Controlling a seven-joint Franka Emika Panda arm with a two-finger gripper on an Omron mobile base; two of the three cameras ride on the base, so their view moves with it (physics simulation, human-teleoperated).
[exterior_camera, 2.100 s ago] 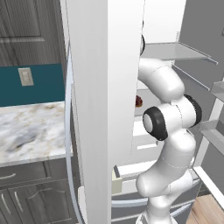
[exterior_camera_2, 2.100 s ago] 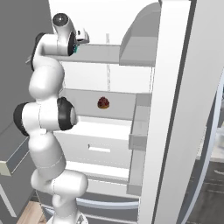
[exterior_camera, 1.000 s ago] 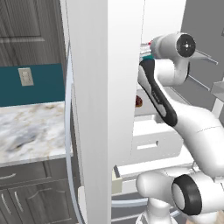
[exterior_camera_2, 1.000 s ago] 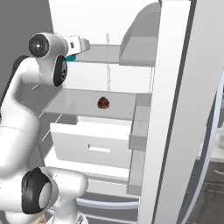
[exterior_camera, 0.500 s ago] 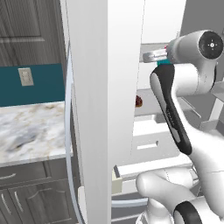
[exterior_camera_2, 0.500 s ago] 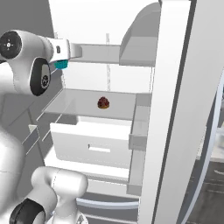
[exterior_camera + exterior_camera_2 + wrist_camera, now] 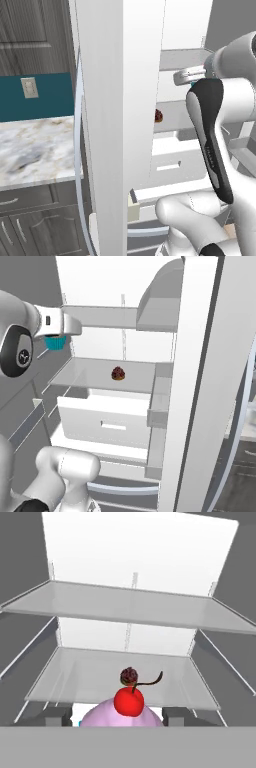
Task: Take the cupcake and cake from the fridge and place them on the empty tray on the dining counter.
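arm: raised, wrist level | tool (image 7: 54, 342): jaws closed on cupcake (image 7: 122, 713), held in mid-air

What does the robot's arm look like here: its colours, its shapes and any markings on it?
The arm is glossy white, built of rounded tube-like links. A long black panel with faint pale lettering runs down one link in the left base view. In the right base view a joint ends in a round dark grey cap with a small white logo. The gripper has a white boxy body with a small dark mark. No cables show.
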